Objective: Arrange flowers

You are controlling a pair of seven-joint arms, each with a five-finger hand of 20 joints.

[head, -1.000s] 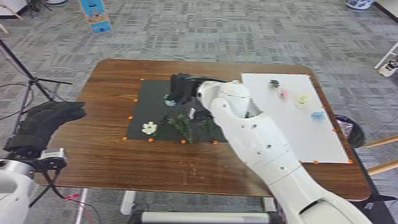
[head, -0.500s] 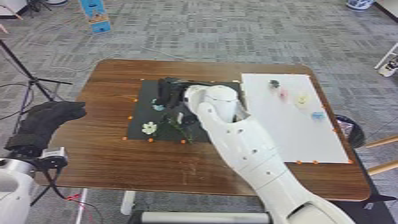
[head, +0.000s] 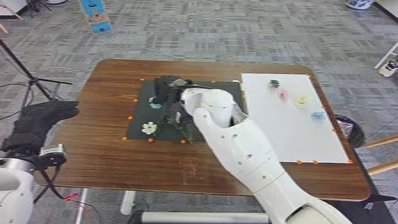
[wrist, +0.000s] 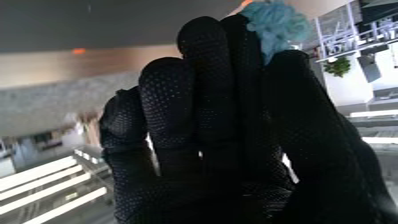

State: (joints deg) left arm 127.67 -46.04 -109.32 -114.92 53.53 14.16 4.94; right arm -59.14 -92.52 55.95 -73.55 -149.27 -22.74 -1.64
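Note:
In the head view my right hand (head: 165, 90) is over the black mat (head: 233, 88), palm partly hidden by the arm. A light blue flower (head: 156, 106) shows beside it. In the right wrist view the blue flower head (wrist: 277, 24) stands at the tips of my right hand (wrist: 209, 110), pinched between thumb and finger; its stem is hidden. On the mat lie a white flower (head: 149, 128) and green stems (head: 184, 129). My left hand (head: 37, 122) is off the table's left side, its fingers relaxed.
A white sheet (head: 271, 135) covers the table's right part, bearing a dark green piece (head: 274, 83), a pink flower (head: 283, 93), a pale yellow one (head: 302, 101) and a light blue one (head: 318, 115). Orange marks edge mat and sheet. A tripod (head: 34, 79) stands left.
My right hand has moved left over the mat, and the light blue flower has shifted left with it. My left hand has drawn slightly left.

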